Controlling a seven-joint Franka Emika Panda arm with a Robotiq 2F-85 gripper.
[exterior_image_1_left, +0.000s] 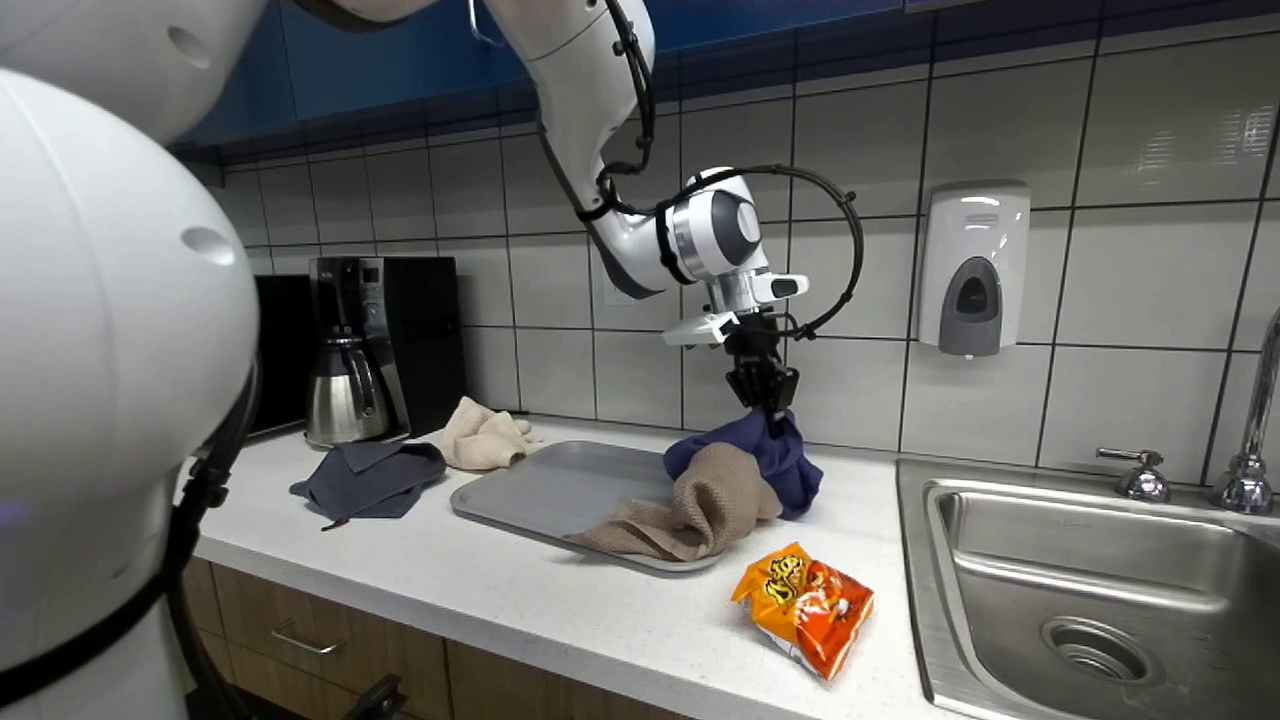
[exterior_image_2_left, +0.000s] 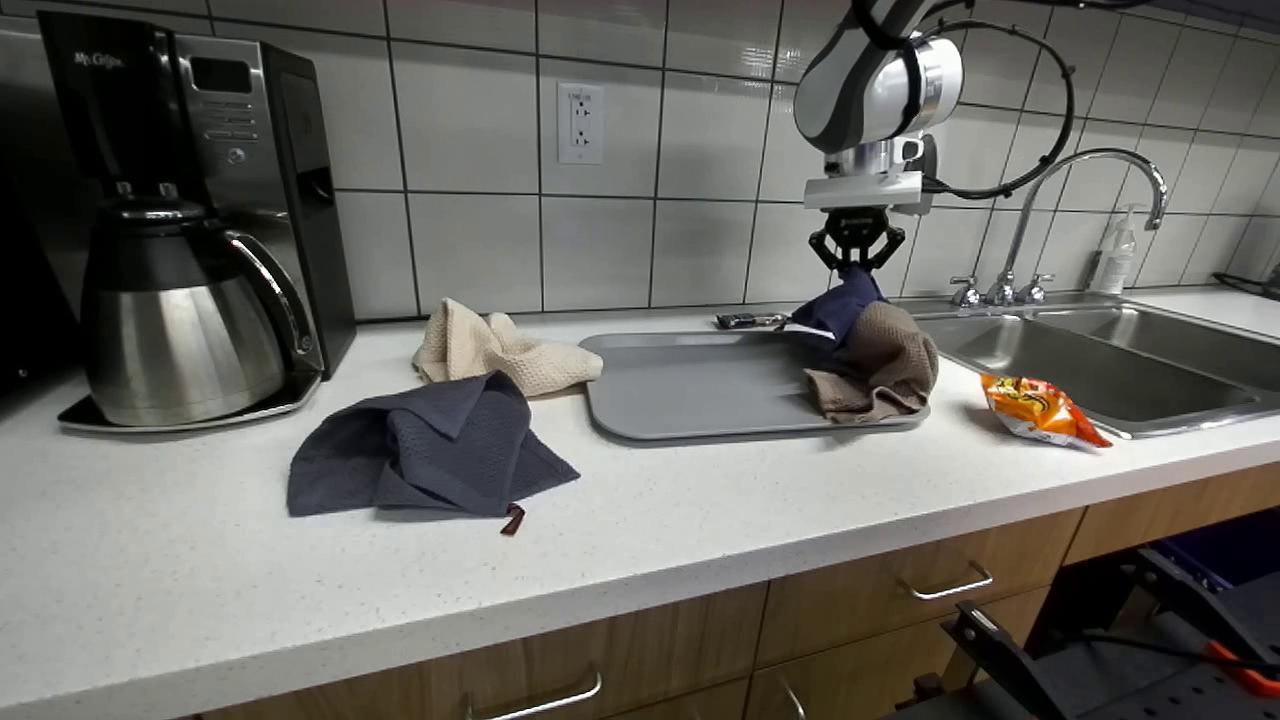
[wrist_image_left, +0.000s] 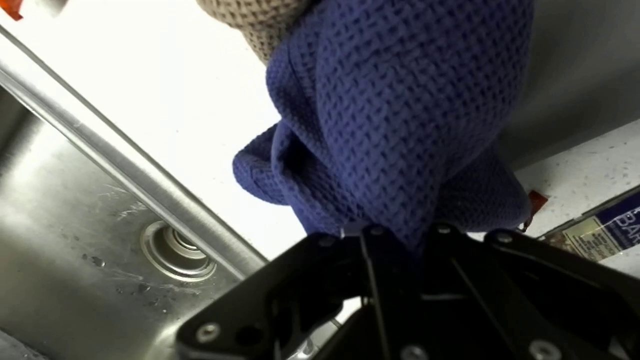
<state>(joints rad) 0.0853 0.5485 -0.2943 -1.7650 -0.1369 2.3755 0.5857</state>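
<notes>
Shut on a bunched peak of the purple-blue towel (wrist_image_left: 400, 110), my gripper (wrist_image_left: 412, 242) points down over the tray's sink-side end. In both exterior views the towel (exterior_image_1_left: 790, 470) hangs in folds below the gripper (exterior_image_2_left: 853, 268); whether its lower folds bear on the counter I cannot tell. A brown waffle towel (exterior_image_1_left: 725, 495) lies crumpled against it, partly on the grey tray (exterior_image_2_left: 690, 390) and draping over its edge. Part of the blue towel is hidden behind the brown one in both exterior views.
A cream cloth (exterior_image_2_left: 510, 355) and a dark grey cloth (exterior_image_2_left: 420, 450) lie beside the tray, near the coffee maker (exterior_image_2_left: 240, 200). An orange snack bag (exterior_image_1_left: 805, 605) sits near the sink rim (exterior_image_1_left: 915, 580). Behind the tray lies a labelled package (wrist_image_left: 600, 230), close to the tiled wall.
</notes>
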